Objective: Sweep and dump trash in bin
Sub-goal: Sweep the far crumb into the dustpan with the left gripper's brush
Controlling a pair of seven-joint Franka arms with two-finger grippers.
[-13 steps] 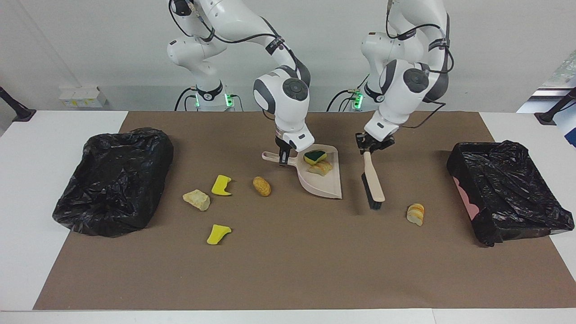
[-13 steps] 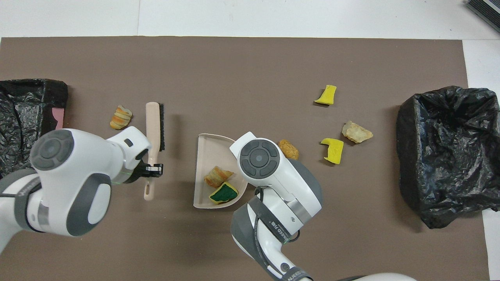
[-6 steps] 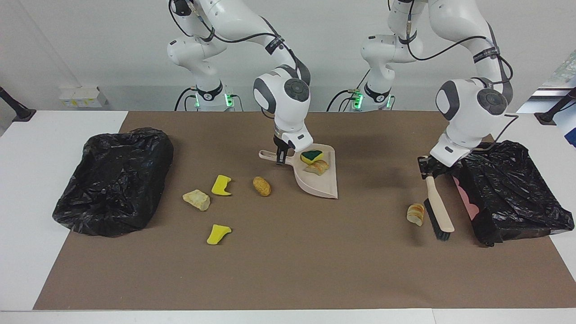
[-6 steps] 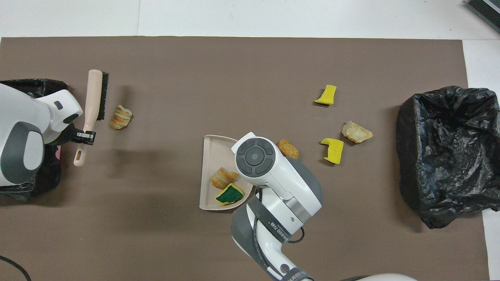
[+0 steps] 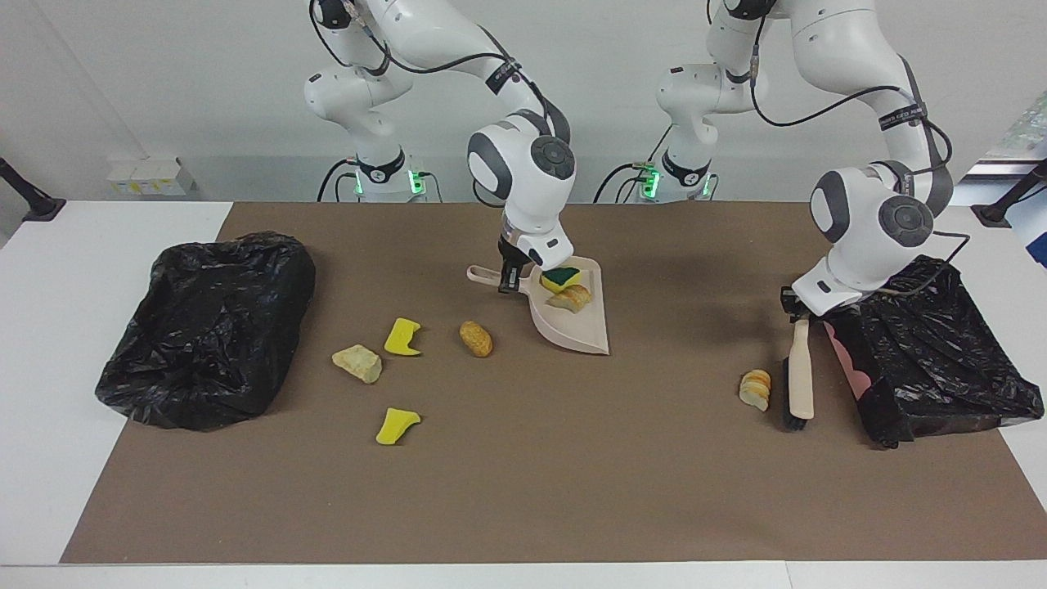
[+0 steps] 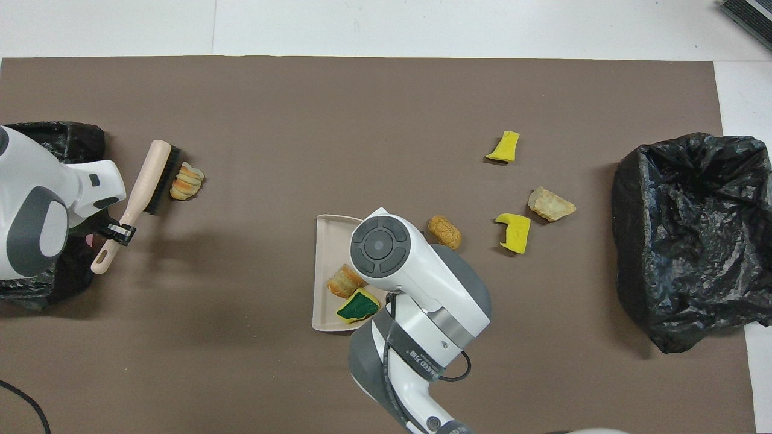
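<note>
Brush (image 5: 800, 376) beside bread lump (image 5: 755, 389), bin (image 5: 924, 352) edge adjacent

The right claw (image 5: 509, 282) gripped the dustpan (image 5: 572, 323) by its handle, a green sponge (image 5: 560, 278) and bread lump (image 5: 570, 298) inside. The left claw (image 5: 795, 309) held the brush (image 5: 799, 376), bristles beside a striped lump (image 5: 755, 389) at its nine o'clock.

Bright, even light is coming from overhead, with both views staying sharp. Soft shadows are falling on the brown mat (image 5: 523, 458) under both arms and beside the scraps. The black bags (image 5: 204, 327) are glinting with small highlights. No blur or edge distortion is showing.
</note>
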